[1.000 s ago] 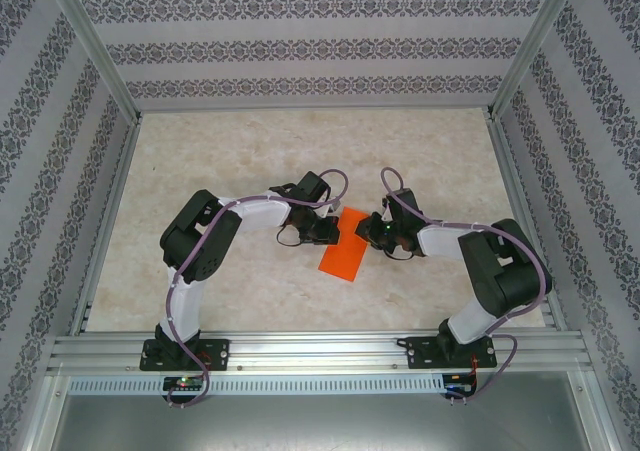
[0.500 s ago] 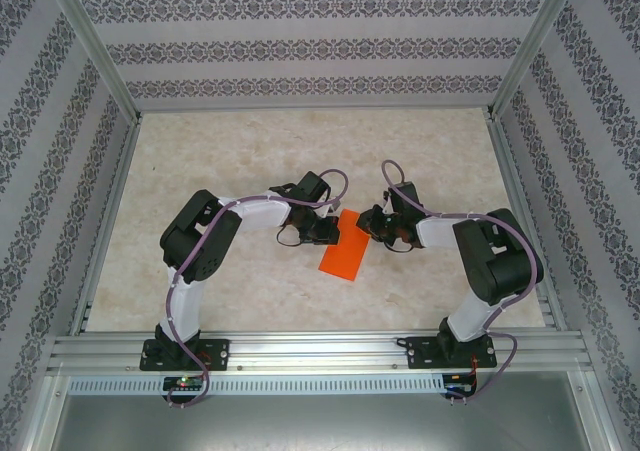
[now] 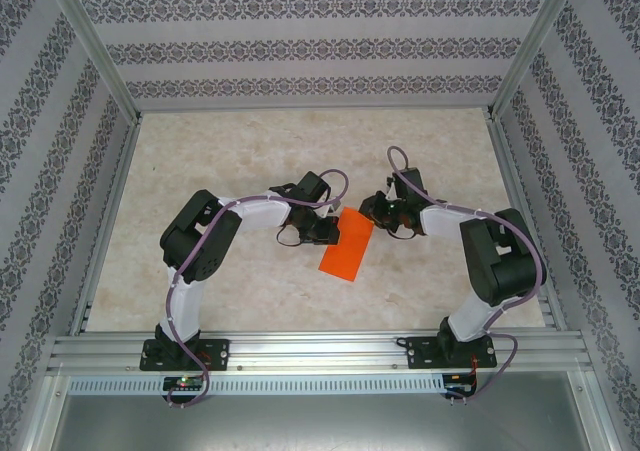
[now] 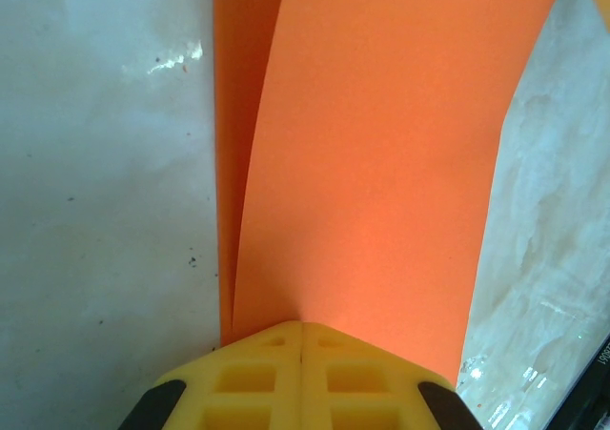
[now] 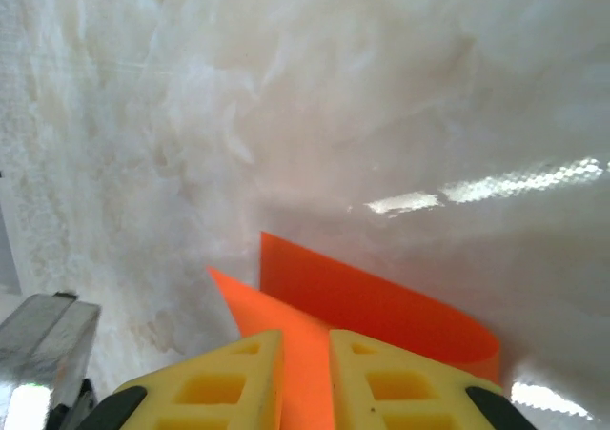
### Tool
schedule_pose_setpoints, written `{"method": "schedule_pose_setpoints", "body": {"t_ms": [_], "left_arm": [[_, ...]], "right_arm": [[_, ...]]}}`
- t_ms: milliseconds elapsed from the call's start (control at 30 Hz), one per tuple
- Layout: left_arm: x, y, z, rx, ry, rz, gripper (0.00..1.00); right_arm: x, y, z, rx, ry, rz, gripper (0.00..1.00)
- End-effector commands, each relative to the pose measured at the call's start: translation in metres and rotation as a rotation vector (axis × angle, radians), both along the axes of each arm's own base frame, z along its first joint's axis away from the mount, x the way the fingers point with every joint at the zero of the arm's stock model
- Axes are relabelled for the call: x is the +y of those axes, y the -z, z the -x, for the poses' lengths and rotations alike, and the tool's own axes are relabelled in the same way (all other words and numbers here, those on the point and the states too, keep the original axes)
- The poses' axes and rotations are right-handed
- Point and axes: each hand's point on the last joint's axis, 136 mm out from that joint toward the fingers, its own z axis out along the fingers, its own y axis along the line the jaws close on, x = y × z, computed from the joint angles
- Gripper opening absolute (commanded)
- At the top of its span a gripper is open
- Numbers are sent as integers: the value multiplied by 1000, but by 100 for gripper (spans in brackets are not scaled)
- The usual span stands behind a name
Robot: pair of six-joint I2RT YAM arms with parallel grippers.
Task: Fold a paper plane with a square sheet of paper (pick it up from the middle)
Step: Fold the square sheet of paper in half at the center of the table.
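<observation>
Square sheet of paper (image 3: 346,249) is folded over at mid-desk (image 3: 250,151), between the two arms. I see the left fingers (image 4: 257,382) pressed together, clamped on one edge of it, with two layers fanning apart beyond them. Right fingers (image 5: 219,382) straddle its far end, orange paper in the narrow gap.

Right jaws shifted toward far wall, to far corner of orange paper sheet (image 3: 345,253). Right arm (image 3: 495,261) elbow drawn slightly left. Sheet's right edge uncovered.
</observation>
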Motion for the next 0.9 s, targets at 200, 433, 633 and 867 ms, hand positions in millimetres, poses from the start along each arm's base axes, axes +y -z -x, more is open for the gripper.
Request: {"method": "schedule_pose_setpoints", "body": {"t_ms": [200,433,633,867], "left_arm": [[28,43,28,72,20,-185,0],[30,43,30,73,23,-189,0],[30,41,29,70,24,-183,0],[30,41,31,73,25,-178,0]], "right_arm": [[-9,36,9,89,18,40,20],[-7,-14,-14,-19,7,-25,21],[-11,4,-12,18,18,-39,21],[-15,42,-2,102,38,-20,21]]}}
